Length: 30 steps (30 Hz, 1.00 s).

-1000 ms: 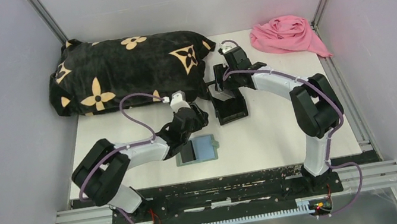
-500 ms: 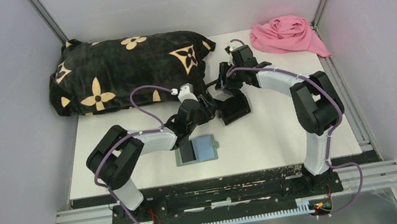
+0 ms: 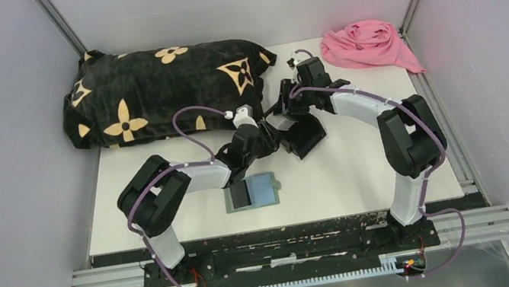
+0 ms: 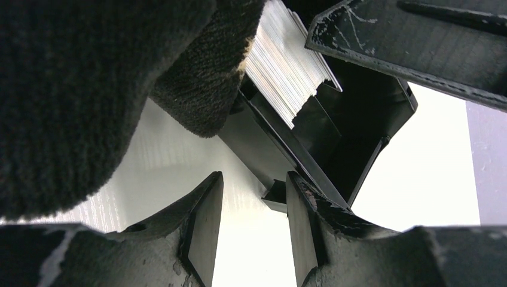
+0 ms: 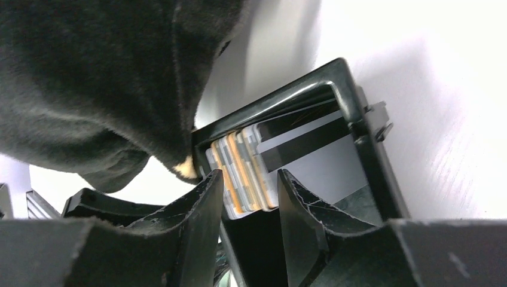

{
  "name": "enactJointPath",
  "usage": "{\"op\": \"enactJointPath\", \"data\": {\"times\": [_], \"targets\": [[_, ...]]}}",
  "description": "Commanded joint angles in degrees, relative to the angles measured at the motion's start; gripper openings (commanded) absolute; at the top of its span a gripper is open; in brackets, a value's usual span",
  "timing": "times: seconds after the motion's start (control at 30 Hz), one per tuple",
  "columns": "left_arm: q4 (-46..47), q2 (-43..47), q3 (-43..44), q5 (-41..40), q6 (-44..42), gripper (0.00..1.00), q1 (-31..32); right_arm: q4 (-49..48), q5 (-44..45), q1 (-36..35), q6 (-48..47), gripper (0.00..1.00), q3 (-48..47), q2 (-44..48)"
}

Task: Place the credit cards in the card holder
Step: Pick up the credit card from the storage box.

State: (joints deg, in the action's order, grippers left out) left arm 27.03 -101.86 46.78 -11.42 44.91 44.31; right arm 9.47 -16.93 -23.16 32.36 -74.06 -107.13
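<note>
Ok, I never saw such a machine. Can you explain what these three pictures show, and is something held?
The machine is a left arm and a right arm, bolted at the near edge of a table. One picture looks down from above; the other two come from a camera on each wrist, showing that claw from close. On the table lie a black flowered cushion, a pink cloth, a green card holder and a black box with the credit cards standing inside. The left claw is partly open at the edge of the black box; whether it grips the box I cannot tell. The right claw has its fingers on both sides of the cards; whether it grips them I cannot tell.
</note>
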Motion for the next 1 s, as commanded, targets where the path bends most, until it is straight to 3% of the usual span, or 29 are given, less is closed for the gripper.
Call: {"op": "enactJointPath", "data": {"times": [0.0,0.23,0.5,0.97], "targets": [[2.0,-0.6,3.0,0.0,-3.1,0.5,-0.7,0.3,-0.8,-1.0,-0.2,0.43,0.3,4.5],[0.9,-1.1,4.0,0.0,-3.3,0.51,-1.6,3.1,1.1,-1.3,-2.5,0.4,0.3,4.6],[1.1,-1.0,2.4,-0.4,-3.2,0.51,-1.8,5.2,5.9,-1.3,-9.2,0.59,-0.8,6.5],[-1.9,-3.6,5.2,-1.4,-2.9,0.51,-3.9,8.1,7.7,-1.3,-13.4,0.62,-3.3,7.9]]}}
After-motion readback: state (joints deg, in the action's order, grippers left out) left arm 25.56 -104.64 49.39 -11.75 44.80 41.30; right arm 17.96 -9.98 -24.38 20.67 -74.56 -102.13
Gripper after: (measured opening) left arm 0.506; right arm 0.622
